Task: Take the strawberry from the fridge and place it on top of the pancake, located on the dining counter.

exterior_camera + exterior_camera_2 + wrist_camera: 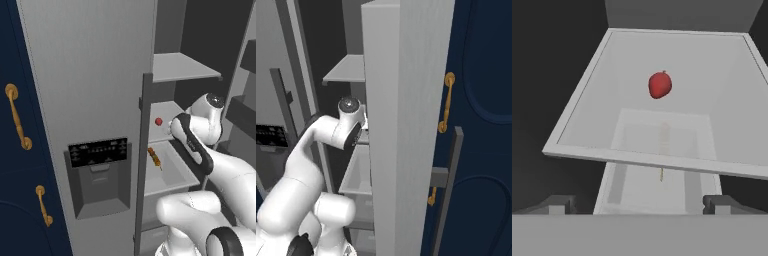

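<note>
Fridge (pixel 90 75), tall, light grey, stood with its right side open. Shelf (pixel 587 107), flat and grey, bore the strawberry (pixel 660 84) near its middle: tiny, light, probably soft and apt to roll, best pinched gently across its widest part. Gripper (pixel 639 202) hovered short, fingers spread, empty.

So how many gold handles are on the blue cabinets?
4: upper handle and lower handle left of the fridge; two on its right. Others may be hidden.

Glossy white rounded arm links (pixel 235 175), dark grey joint bands, round dark-capped elbow; two small dark grey fingertips (pixel 557 204).
</note>
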Tool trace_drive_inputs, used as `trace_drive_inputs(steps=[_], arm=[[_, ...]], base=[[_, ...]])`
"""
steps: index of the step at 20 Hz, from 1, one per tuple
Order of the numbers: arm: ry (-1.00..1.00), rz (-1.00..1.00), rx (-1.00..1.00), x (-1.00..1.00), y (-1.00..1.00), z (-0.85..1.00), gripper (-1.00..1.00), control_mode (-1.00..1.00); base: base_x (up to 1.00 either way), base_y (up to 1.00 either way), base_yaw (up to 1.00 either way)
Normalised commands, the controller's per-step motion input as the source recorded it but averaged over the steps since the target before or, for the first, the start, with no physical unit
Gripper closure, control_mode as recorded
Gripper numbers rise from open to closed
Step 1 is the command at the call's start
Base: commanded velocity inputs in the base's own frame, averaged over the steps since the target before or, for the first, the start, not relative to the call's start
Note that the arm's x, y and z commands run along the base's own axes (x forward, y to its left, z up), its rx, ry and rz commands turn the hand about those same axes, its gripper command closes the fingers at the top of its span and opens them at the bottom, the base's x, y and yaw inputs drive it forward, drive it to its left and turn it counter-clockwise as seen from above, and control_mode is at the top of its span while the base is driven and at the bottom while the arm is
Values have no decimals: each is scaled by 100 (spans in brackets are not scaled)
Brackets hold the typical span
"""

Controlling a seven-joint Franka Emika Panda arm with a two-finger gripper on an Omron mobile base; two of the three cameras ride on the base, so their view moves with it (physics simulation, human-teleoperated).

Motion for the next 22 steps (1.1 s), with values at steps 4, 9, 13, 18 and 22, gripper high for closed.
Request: trace_drive_inputs(steps=[4,9,13,18,22], arm=[[0,1,3,57,0,-9,-100,-100],[-2,0,1,54,0,-29,-100,-100],[-4,0,3,35,0,-19,-100,-100],[9,0,1,47,1,0,-100,-100],[11,0,8,52,0,-7,-100,-100]], base=[[0,0,0],[0,0,0],[0,0,0],[0,0,0],[0,0,0]])
